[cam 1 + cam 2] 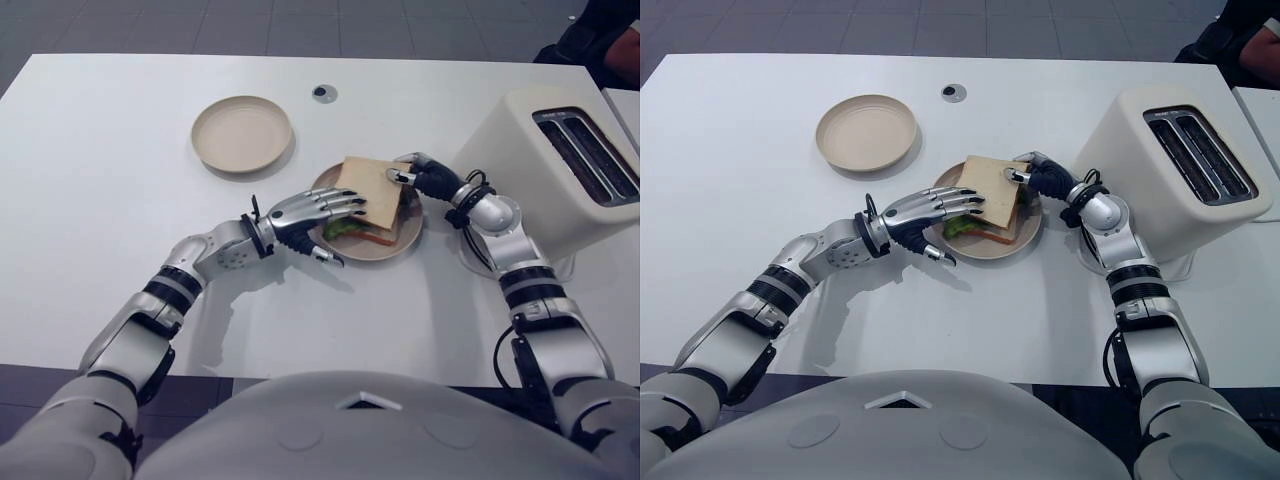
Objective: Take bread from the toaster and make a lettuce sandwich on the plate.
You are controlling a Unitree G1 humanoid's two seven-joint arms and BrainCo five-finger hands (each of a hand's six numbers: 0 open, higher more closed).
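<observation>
A beige plate (402, 243) sits mid-table with a sandwich on it: a lower slice, green lettuce (342, 229) peeking out at the left, and a top bread slice (371, 189) resting tilted over them. My right hand (420, 176) grips the top slice's right corner, fingers curled on it. My left hand (312, 212) lies flat against the sandwich's left side, fingers stretched out and touching the bread's left edge. The white toaster (565, 165) stands at the right with both slots empty.
A second, empty beige plate (241, 133) lies at the back left of the sandwich plate. A small dark round fitting (323, 93) is set into the table behind it. The toaster's cable (470, 255) curls near my right forearm.
</observation>
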